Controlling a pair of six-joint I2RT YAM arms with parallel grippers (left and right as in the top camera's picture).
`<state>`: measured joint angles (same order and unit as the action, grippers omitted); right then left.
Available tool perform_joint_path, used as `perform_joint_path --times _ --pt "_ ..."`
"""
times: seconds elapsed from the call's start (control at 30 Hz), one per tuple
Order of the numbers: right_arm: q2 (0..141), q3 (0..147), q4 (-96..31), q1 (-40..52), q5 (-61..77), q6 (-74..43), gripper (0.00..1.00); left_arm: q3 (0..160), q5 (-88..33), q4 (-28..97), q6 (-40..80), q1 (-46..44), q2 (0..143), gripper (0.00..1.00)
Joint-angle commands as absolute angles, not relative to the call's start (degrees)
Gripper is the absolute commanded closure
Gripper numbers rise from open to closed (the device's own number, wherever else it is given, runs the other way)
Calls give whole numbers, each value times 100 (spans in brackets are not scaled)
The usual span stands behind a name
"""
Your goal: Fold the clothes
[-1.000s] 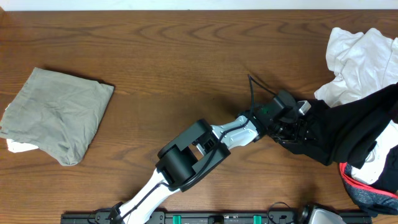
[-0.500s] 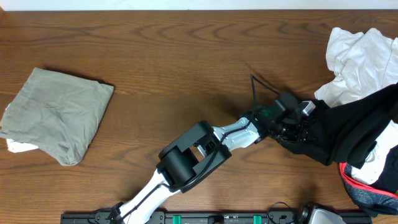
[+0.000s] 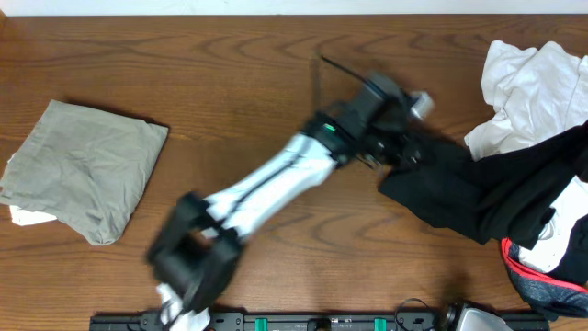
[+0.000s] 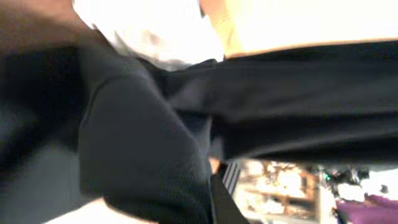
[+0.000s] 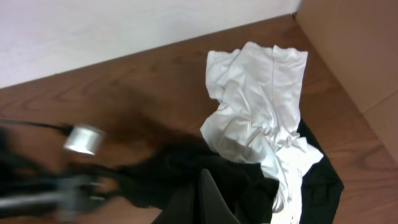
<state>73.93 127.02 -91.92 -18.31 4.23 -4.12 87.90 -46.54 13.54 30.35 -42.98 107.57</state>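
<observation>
Clothes sit heaped at the right end of the table. Among them we pick out the shirt, black and crumpled, spreading from the heap toward the middle of the wood. Behind it lies a white top, rumpled, its lower edge touching the shirt. At the near right corner a red and grey piece touches the shirt's near edge. Well apart, at the left end, a khaki piece lies folded flat, with a scrap of white cloth showing under its near corner. The left arm reaches slantwise across the table, blurred, and the left gripper is clenched on the shirt's left edge. In the left wrist view we see black cloth hanging right across the lens, with the white top above it. The right gripper shows only as one dark tip at the bottom of its own view, over the shirt and the white top, and it is clenched.
</observation>
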Motion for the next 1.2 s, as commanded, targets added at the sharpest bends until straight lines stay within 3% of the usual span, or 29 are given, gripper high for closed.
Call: perform_joint_path --times 0.0,0.43,0.83,1.17 --pt "7461 12776 -9198 -1874 451 -486 99 8886 -4344 1817 2294 -3675 9918 94" --pt "7424 12779 -9185 -1874 917 -486 99 8886 -4338 3544 1415 -1396 7258 95" --pt "7028 12779 -9179 -1874 1245 -482 99 8919 -4342 4073 1334 -233 5745 94" --pt "6748 12783 -9070 -1874 1164 -602 99 9459 -4397 4160 1393 64 5186 94"
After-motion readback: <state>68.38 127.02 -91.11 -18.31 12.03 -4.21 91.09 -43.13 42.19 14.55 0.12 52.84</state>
